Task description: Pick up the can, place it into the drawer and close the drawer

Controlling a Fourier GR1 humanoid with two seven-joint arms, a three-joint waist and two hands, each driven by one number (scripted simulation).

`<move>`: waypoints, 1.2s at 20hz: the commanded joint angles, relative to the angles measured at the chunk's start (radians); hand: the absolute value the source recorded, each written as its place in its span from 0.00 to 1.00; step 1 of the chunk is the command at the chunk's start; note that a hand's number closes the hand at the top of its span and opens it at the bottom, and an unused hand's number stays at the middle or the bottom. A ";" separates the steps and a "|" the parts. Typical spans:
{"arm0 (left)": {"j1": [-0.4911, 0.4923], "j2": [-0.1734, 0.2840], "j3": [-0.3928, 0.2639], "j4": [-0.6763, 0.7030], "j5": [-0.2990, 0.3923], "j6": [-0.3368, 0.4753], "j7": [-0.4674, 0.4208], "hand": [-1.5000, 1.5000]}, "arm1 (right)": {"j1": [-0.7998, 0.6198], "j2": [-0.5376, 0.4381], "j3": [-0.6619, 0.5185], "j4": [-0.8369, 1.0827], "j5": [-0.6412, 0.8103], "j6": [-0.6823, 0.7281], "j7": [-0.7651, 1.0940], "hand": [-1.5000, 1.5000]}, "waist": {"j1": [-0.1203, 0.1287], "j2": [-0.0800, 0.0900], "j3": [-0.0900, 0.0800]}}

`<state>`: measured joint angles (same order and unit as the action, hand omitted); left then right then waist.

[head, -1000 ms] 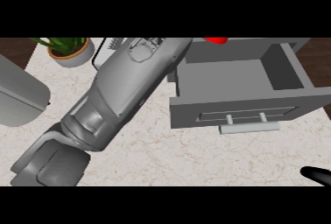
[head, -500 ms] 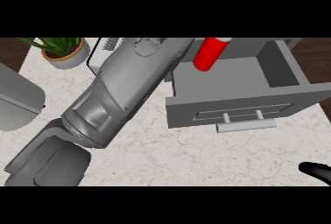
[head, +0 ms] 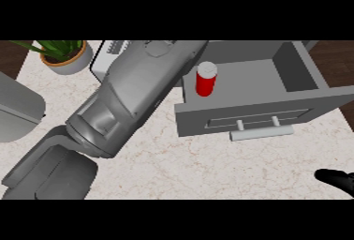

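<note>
One red can [head: 206,79] is standing upright, white top up, inside the left part of the single open drawer [head: 304,77]. The left arm [head: 131,98] is hiding its robot hand. The right robot hand [head: 336,179] is showing at the counter's [head: 207,168] lower right edge; I cannot tell its fingers' state.

Left grey forearm [head: 128,101] stretched diagonally from lower left to upper middle, its robot hand hidden, right robot hand [head: 336,178] glimpsed at lower right edge

Red can [head: 206,79] upright in open drawer [head: 304,75] — right robot hand [head: 337,179] low.
</note>
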<state>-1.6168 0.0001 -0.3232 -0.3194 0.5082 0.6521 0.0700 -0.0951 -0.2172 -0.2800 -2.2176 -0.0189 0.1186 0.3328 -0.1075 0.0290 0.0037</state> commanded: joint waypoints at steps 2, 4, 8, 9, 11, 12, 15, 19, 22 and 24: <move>0.028 0.000 -0.001 -0.012 0.054 0.021 -0.048 0.00 | -0.022 -0.030 0.080 0.004 0.130 0.025 -0.081 0.00 | -0.007 0.006 0.000; -0.012 0.000 0.010 0.004 0.062 0.001 -0.027 0.00 | -0.067 -0.075 0.095 0.050 0.202 0.029 -0.080 0.00 | 0.017 0.006 -0.001; -0.019 0.000 0.047 0.005 0.101 0.001 -0.055 0.00 | -0.091 -0.100 0.151 0.112 0.340 0.015 -0.128 0.00 | 0.032 0.004 -0.001; 0.006 0.000 0.047 0.001 0.099 -0.002 -0.102 0.00 | -0.115 -0.113 0.181 0.123 0.382 0.017 -0.115 0.00 | 0.039 0.005 -0.002; -0.002 0.000 0.043 0.021 0.104 -0.021 -0.077 0.00 | -0.134 -0.114 0.226 0.169 0.472 -0.007 -0.144 0.00 | 0.051 0.003 -0.002; -0.005 0.000 0.054 0.022 0.100 -0.030 -0.100 0.00 | -0.139 -0.122 0.218 0.205 0.494 -0.017 -0.153 0.00 | 0.063 -0.002 -0.002; -0.020 0.000 0.035 0.023 0.102 -0.004 -0.083 0.00 | -0.197 -0.121 0.295 0.278 0.595 -0.036 -0.164 0.00 | 0.068 -0.007 -0.002; -0.040 0.000 0.035 0.061 0.080 0.006 -0.098 0.00 | -0.248 -0.103 0.341 0.455 0.691 -0.096 -0.243 0.00 | 0.080 -0.005 -0.002; -0.020 0.010 0.031 0.058 0.073 -0.033 -0.098 0.00 | -0.246 -0.086 0.405 0.553 0.812 -0.153 -0.265 0.00 | 0.097 -0.010 -0.003; -0.022 0.000 0.041 0.044 0.085 -0.036 -0.084 0.00 | -0.282 -0.062 0.433 0.670 0.875 -0.205 -0.287 0.00 | 0.103 -0.009 -0.002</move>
<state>-1.6515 0.0015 -0.2918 -0.2770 0.5917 0.6381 -0.0066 -0.3407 -0.3027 0.0982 -1.6950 0.7409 -0.0168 0.0793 -0.0179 0.0207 0.0016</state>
